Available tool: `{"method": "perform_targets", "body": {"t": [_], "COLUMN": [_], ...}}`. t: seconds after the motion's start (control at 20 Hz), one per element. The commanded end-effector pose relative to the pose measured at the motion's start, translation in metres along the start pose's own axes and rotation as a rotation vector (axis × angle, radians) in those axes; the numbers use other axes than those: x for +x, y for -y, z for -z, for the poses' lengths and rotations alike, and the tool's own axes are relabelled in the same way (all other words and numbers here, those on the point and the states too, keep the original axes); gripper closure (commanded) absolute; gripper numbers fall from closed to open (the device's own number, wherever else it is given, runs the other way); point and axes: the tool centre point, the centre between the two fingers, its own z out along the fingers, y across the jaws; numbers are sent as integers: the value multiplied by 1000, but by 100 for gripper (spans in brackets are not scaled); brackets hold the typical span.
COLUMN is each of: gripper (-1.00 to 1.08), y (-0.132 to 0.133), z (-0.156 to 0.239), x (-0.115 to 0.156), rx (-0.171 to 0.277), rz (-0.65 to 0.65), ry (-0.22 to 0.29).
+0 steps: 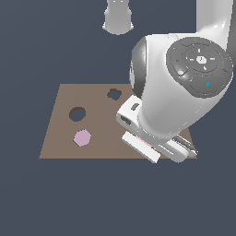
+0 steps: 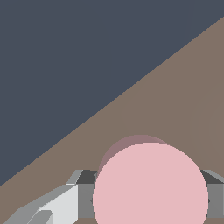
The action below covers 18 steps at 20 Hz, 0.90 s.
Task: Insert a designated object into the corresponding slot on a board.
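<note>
Brown board (image 1: 62, 115), gripper (image 2: 148, 200) clasping pink disc (image 2: 151, 188)

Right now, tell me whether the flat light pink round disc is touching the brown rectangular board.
Cannot tell. The wrist view shows the disc over the board, its darker side wall showing, but no plain gap or contact.

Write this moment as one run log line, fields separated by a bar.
phase: grasp | hand: around pink disc | grip: cannot tell | disc: on board | round slot: empty | hexagon: on board
</note>
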Motion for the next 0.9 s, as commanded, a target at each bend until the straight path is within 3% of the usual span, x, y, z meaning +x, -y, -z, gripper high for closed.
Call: {"method": "perform_targets", "body": {"t": [0.0, 0.4, 0.85], "gripper": [108, 108, 108], "y": [0, -5, -22], "z": [0, 0, 1], "x": [0, -5, -20], "rx": [0, 0, 0], "rz": [0, 44, 197], "ry": [0, 0, 0]}}
